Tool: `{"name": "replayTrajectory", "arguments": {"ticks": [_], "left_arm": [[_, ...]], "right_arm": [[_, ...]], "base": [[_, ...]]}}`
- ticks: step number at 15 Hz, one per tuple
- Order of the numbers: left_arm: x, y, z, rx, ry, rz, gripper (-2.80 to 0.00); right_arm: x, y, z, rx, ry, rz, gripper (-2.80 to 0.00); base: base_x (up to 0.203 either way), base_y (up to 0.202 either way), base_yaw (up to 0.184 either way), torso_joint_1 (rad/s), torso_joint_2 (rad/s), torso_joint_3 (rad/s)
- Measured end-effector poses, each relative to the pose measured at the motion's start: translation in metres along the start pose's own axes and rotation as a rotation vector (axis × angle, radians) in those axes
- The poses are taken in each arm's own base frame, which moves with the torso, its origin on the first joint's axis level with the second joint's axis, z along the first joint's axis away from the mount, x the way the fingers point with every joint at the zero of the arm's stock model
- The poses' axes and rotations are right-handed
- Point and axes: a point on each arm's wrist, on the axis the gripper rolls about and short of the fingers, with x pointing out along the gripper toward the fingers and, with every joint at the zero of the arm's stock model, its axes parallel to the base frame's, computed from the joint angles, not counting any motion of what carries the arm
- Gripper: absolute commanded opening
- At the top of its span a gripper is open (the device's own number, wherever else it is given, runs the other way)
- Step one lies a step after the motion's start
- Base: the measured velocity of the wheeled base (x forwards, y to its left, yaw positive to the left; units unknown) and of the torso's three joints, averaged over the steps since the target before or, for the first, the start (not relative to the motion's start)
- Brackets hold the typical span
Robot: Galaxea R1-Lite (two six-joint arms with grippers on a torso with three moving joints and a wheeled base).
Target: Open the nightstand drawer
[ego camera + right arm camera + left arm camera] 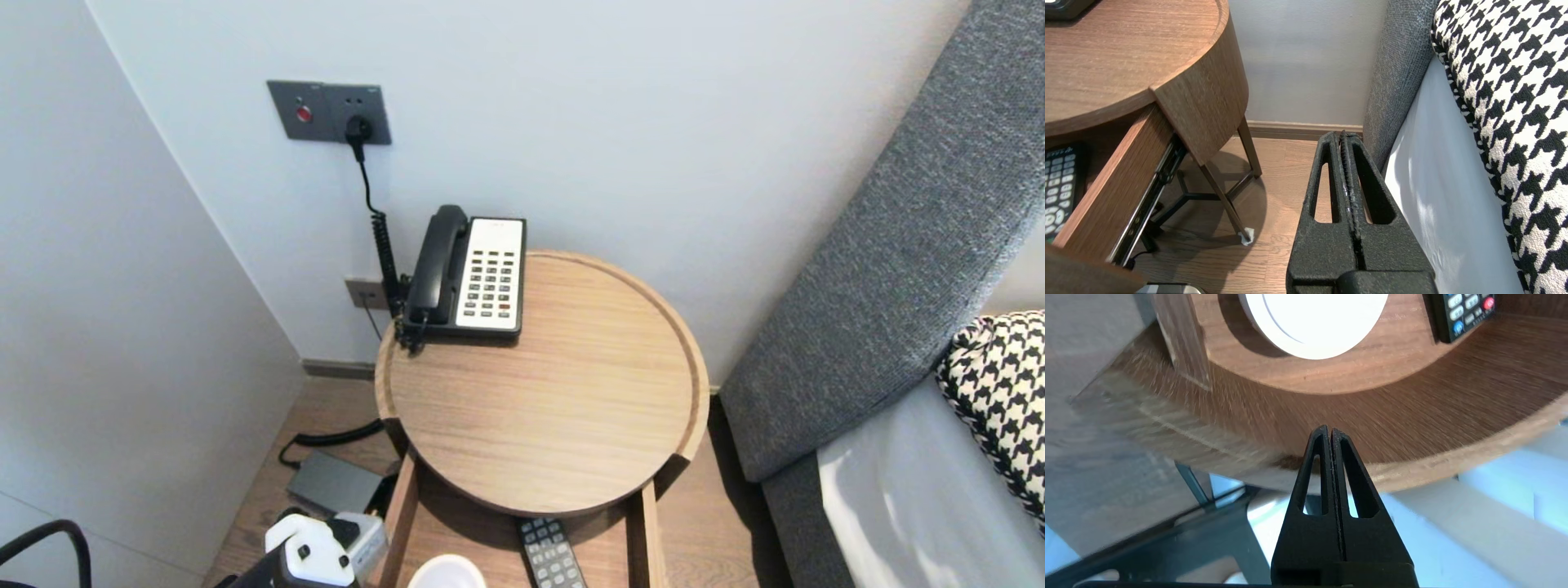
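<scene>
Left wrist view: drawer front (1433,416) near left pincer (1329,432).

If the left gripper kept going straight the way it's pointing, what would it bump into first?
Probably the curved wooden drawer front. The left gripper, jaws shut, points straight at that wood, with the white round thing and the remote farther on inside. How near it is, I cannot tell.

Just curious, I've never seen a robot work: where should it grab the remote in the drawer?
Probably from straight above, pinching the remote across its long edges near its front end: it lies flat, buttons up, in the open drawer, far end by the tabletop.
</scene>
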Motion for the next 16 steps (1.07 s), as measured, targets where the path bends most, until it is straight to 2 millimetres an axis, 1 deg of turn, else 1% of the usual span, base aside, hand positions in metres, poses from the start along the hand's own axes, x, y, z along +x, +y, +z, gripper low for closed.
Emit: {"name": "replayTrajectory", "arguments": {"ticks": [5,13,16], "left_arm": [[-0.005,0.002,-0.002,0.003,-0.004,-0.015,-2.8],[-0.008,-0.006,0.009,-0.009,-0.08,-0.062,-2.8],[-0.012,-0.005,0.021,0.0,-0.143,-0.051,-2.8]], "right_arm": [[0.0,0.0,0.0,0.0,0.0,0.0,-2.8],[0.0,0.0,0.0,0.0,0.0,0.0,-2.8],[0.0,0.0,0.0,0.0,0.0,0.0,-2.8]], "base": [[0.0,0.0,0.0,0.0,0.0,0.0],[0.0,0.0,0.0,0.0,0.0,0.0],[0.0,0.0,0.0,0.0,0.0,0.0]]}}
